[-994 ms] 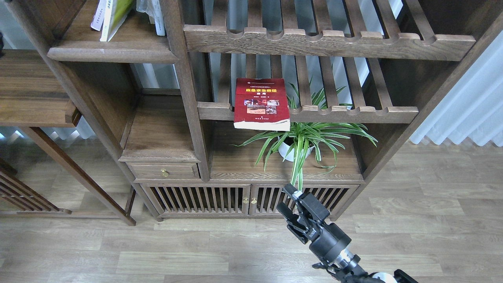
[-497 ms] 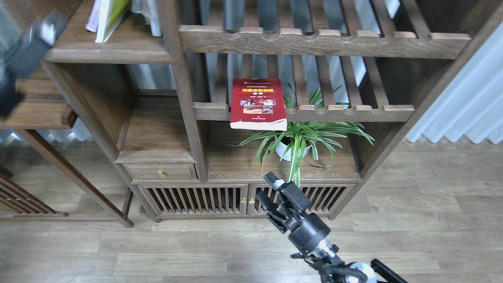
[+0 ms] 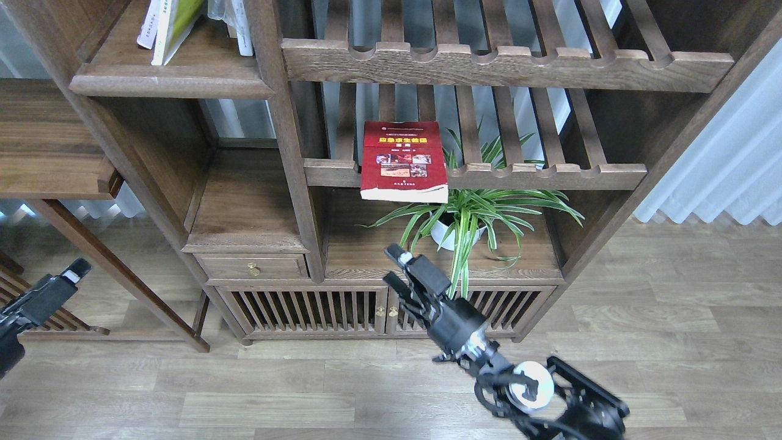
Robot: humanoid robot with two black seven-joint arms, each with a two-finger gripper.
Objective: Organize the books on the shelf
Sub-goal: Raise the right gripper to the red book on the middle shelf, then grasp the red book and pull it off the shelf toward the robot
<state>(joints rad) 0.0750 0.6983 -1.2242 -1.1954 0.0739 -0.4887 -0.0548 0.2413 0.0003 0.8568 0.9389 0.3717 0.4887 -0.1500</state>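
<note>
The dark red book (image 3: 403, 160) lies flat on the middle slatted shelf, its near end hanging over the notched front rail. The yellow-green book (image 3: 177, 24) and the pale lilac-white book (image 3: 146, 24) stand leaning on the solid plank shelf (image 3: 171, 79) at the top left. My right gripper (image 3: 393, 265) is open and empty, below and in front of the red book, over the cabinet's top edge. My left gripper (image 3: 68, 276) is low at the left edge, far from the books; its fingers cannot be told apart.
A potted spider plant (image 3: 470, 214) stands under the red book's shelf, its leaves close to my right gripper. A white item (image 3: 239, 24) stands at the plank shelf's right end. An upright post (image 3: 287, 140) separates the two bays. A side table (image 3: 49, 153) is at left.
My right gripper has moved forward and to the left toward the cabinet and the red book. My left arm has dropped from the upper left to the lower left edge. The books have not moved.
</note>
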